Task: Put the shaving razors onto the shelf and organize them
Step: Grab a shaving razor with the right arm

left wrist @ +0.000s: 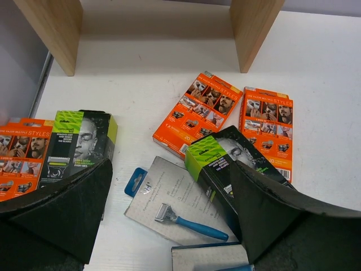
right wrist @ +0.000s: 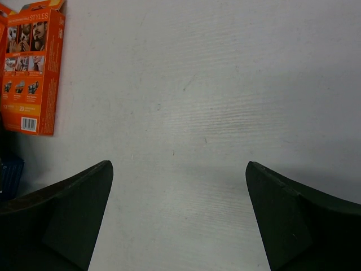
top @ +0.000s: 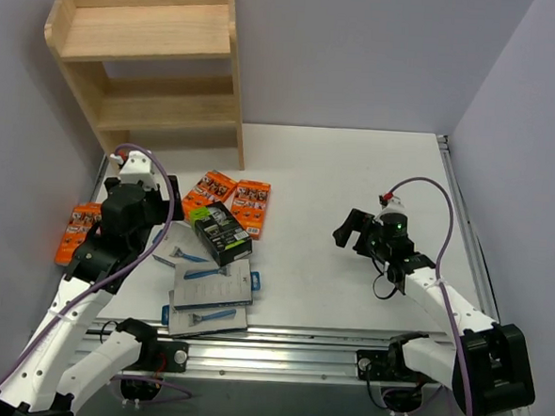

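Observation:
The shaving razors lie on grey cards on the white table. Two orange packs (top: pixel 209 192) (top: pixel 250 207) sit near the middle and a third (top: pixel 78 232) at the left edge. A black box with a lime-green side (top: pixel 221 233) rests on a stack of grey cards (top: pixel 214 287). The wooden shelf (top: pixel 145 58) stands at the back left with both tiers bare. My left gripper (left wrist: pixel 172 169) hangs open over a grey card showing a blue razor (left wrist: pixel 175 200), between two black boxes (left wrist: pixel 79 141) (left wrist: pixel 225 164). My right gripper (right wrist: pixel 179 169) is open over bare table, right of the packs.
The shelf's side panels (left wrist: pixel 53 28) (left wrist: pixel 254 28) stand on the table just beyond the packs. Grey walls close in the table on the left, back and right. A metal rail (top: pixel 279 340) runs along the near edge.

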Action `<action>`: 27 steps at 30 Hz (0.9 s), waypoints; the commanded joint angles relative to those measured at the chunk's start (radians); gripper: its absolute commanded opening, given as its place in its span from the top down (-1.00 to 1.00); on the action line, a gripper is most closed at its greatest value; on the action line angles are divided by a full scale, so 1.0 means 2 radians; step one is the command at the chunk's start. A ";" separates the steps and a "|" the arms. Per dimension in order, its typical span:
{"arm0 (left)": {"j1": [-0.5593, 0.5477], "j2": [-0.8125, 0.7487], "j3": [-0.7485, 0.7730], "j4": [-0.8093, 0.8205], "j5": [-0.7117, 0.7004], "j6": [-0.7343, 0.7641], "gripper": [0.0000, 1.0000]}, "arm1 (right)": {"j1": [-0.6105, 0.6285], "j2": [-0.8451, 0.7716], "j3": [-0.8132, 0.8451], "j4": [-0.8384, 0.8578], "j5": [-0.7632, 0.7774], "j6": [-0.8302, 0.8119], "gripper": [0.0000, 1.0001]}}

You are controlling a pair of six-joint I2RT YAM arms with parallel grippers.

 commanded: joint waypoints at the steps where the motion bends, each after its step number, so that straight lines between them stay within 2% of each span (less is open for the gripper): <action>1: -0.001 -0.018 0.025 -0.001 -0.015 -0.006 -0.89 | 0.004 0.002 0.008 0.006 0.014 -0.004 -1.00; 6: -0.001 -0.043 0.023 -0.001 -0.045 -0.009 -0.88 | 0.004 0.005 0.014 0.012 -0.018 -0.008 -1.00; 12: -0.001 -0.063 0.020 0.002 -0.045 -0.011 -0.88 | 0.018 0.041 0.002 0.096 -0.155 -0.007 -1.00; 14: -0.001 -0.063 0.020 0.001 -0.046 -0.011 -0.88 | 0.034 0.062 0.008 0.116 -0.168 0.001 -1.00; 17: -0.001 -0.063 0.022 -0.001 -0.041 -0.011 -0.88 | 0.088 0.088 0.041 0.125 -0.154 0.008 -1.00; 18: -0.001 -0.064 0.023 -0.001 -0.039 -0.011 -0.88 | 0.120 0.103 0.054 0.118 -0.130 0.007 -1.00; 22: -0.001 -0.066 0.023 -0.002 -0.028 -0.011 -0.88 | 0.184 0.137 0.128 0.082 -0.096 0.001 -1.00; 27: -0.001 -0.063 0.021 0.001 -0.022 -0.011 -0.88 | 0.216 0.153 0.174 0.098 -0.099 0.020 -1.00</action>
